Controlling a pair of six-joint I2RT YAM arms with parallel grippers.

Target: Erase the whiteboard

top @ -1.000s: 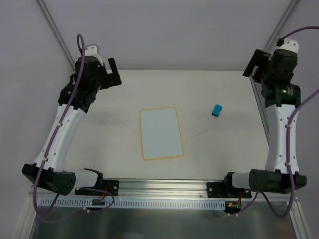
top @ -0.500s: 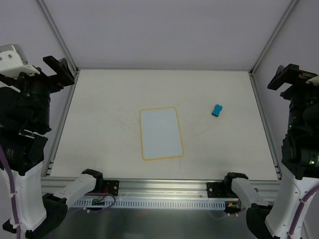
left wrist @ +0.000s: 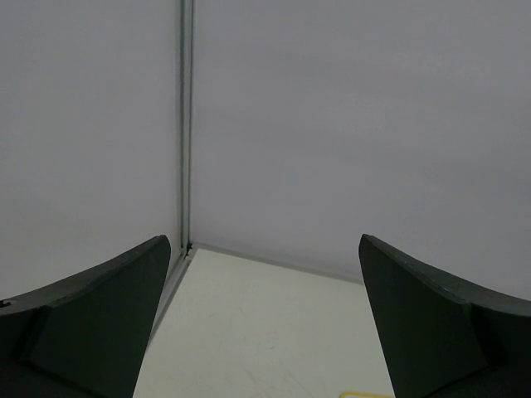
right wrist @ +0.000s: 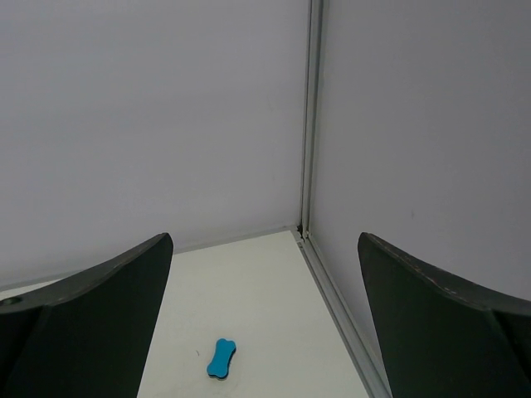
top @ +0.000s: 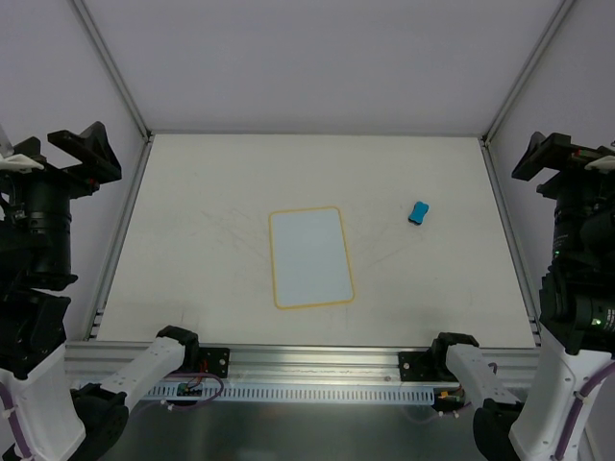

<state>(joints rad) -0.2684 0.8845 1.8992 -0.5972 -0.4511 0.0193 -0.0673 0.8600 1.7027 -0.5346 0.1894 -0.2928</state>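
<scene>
Cream tabletop (top: 192, 211) holds the whiteboard (top: 310, 257), seemingly blank, a blue eraser (top: 418, 212) off to its right; left gripper (left wrist: 264, 249) and right gripper (right wrist: 264, 245) hang empty, jaws wide.

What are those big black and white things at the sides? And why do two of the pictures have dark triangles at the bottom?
Those are two robot arms, bolted to the near edge of a table. The big picture comes from a camera above and behind them. The other two come from small cameras on each arm's wrist. The dark triangles are that arm's own fingers, seen very close. The left fingers and the right fingers are raised at the sides, spread open, and hold nothing. On the table lies a small whiteboard with a yellow rim; it looks blank. To its right, nearer the right arm, lies a little blue eraser. The right wrist camera sees the eraser too.
</scene>
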